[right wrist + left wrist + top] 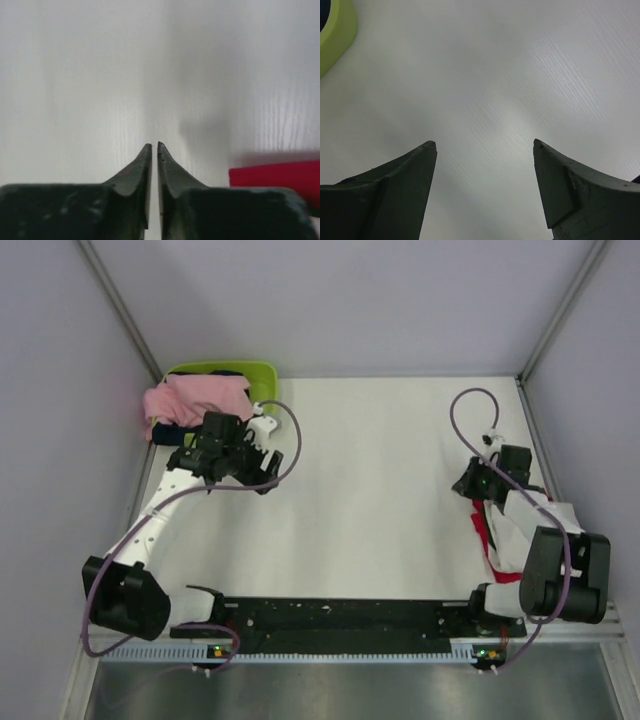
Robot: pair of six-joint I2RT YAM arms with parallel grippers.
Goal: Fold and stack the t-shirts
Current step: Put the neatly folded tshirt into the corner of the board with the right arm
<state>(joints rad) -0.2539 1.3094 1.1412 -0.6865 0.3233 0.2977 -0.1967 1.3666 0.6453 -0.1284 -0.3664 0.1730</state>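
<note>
- At the far left corner of the table (380, 500) stands a lime-green basket (232, 371). It holds a heap of pink cloth (195, 400) that spills over its left rim. A darker piece shows beneath the pink, too small to identify.
- Left arm (150, 525): it reaches diagonally from its base at the near left edge, and its black wrist sits just beside the basket's near side.
- Left fingers (395, 192): spread wide with nothing between them, over bare table. The basket's green rim curves through the upper left corner of the left wrist view.
- Right fingers (137, 180): pressed together with the tips meeting, pinching nothing, and pointing across bare table.
- Red t-shirt (482, 530): it lies on the table at the right side, largely hidden beneath the right arm (535, 525). From overhead only narrow red strips show beside the arm's white links. Pale material next to the red cannot be told apart from those links.
- Right wrist view: an edge of the red t-shirt appears low and to the right of the fingers, apart from their tips.
- Purple cable (292, 445): one loops above each wrist.
</note>
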